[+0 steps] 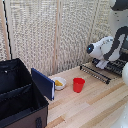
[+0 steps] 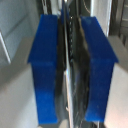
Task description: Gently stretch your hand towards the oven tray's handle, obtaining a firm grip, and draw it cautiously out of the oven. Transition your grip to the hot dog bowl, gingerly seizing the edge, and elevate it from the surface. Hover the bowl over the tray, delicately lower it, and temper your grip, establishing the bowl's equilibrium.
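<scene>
The oven (image 1: 123, 54) stands at the exterior view's right edge, mostly cut off and hidden by my arm. Its dark wire oven tray (image 1: 115, 66) shows at its mouth. My gripper (image 1: 102, 63) is at the tray's front edge. In the wrist view the gripper (image 2: 71, 70) has its blue fingers (image 2: 47, 65) closed on a thin dark metal edge, which looks like the tray (image 2: 75, 85). The hot dog bowl (image 1: 59, 83), white with yellow food, sits on the wooden table well towards the exterior view's left of the gripper.
The oven's lowered door flap with a long bar (image 1: 95, 73) lies in front of the tray. A red cup (image 1: 78, 84) stands beside the bowl. A big black fabric crate (image 1: 17, 95) with a blue panel (image 1: 43, 83) is at the left. A wicker screen stands behind.
</scene>
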Controlling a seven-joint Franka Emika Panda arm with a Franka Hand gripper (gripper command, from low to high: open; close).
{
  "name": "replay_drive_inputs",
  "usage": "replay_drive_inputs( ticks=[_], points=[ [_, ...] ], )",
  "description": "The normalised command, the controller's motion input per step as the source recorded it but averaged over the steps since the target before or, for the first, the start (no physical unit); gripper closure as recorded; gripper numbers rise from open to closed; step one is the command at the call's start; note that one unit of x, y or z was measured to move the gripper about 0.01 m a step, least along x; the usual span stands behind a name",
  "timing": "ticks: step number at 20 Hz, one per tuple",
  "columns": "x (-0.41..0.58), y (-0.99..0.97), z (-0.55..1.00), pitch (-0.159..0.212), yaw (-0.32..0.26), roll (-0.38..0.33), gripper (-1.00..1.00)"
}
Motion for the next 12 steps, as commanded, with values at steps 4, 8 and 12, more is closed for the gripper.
replay_drive_inputs(
  ticks=[4, 8, 12],
  points=[
    [0.267, 0.66, -0.09, 0.044, 0.12, 0.13, 1.0],
    [0.244, 0.89, -0.17, 0.026, 0.065, 0.062, 1.0],
    [0.236, 0.99, -0.21, 0.02, 0.05, 0.002, 1.0]
  ],
)
